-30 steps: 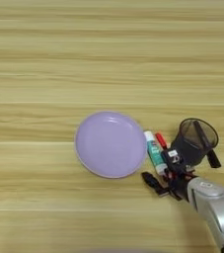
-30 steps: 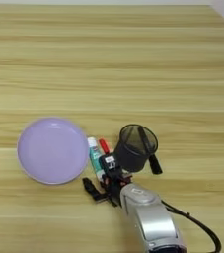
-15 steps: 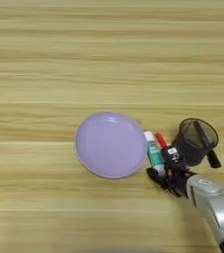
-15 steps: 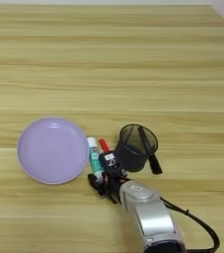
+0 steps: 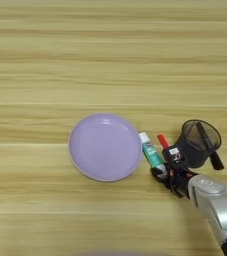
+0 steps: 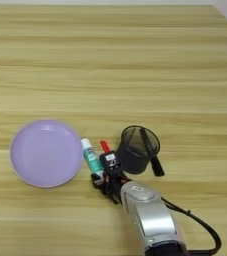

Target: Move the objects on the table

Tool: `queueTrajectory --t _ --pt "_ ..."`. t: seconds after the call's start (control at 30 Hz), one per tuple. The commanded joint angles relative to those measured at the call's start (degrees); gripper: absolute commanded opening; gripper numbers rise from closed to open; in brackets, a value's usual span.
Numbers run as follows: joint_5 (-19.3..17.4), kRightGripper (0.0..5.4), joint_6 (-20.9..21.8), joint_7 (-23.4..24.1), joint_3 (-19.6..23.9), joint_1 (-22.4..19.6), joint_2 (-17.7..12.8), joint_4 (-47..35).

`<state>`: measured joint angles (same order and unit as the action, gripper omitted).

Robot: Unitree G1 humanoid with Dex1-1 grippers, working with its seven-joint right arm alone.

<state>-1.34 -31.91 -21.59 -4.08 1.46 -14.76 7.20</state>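
**On the near right of the table: closing in on pen and glue stick**

Toward the near right of the wide light-yellow wooden table (image 5: 110, 60), just right of a round lilac plate (image 5: 71, 150): short white glue stick with teal label (image 5: 150, 152), lying tilted, far end almost touching the plate's rim. Immediately to its right: slim black pen with red ends (image 5: 162, 141), only the far red tip showing, the rest hidden under the robot's hardware. Farther right, just beside the pen: black mesh cup (image 5: 197, 145), upright, with a dark stick leaning out over its right rim.

Compared with a second ago: black gripper on the silver forearm (image 5: 167, 172) has crept farther from the near side, now pressing in at the near ends of glue stick and pen. Glue stick and plate shifted left, away from pen and cup.

Whether clamped or released: jaws now mostly closed.

Judging from this: approach finished, nothing lifted or carried yet. Likely risk: nudging the cup or catching both items at once, given how tightly packed they lie.
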Motion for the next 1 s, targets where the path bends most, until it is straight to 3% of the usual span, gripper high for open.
queueTrajectory --t 0.03,1.0 --pt "-0.1 1.67 1.6 0.8 0.7 -2.8 -0.3 -2.1" --pt "0.1 1.67 2.9 3.4 2.2 -2.4 0.5 -4.0"
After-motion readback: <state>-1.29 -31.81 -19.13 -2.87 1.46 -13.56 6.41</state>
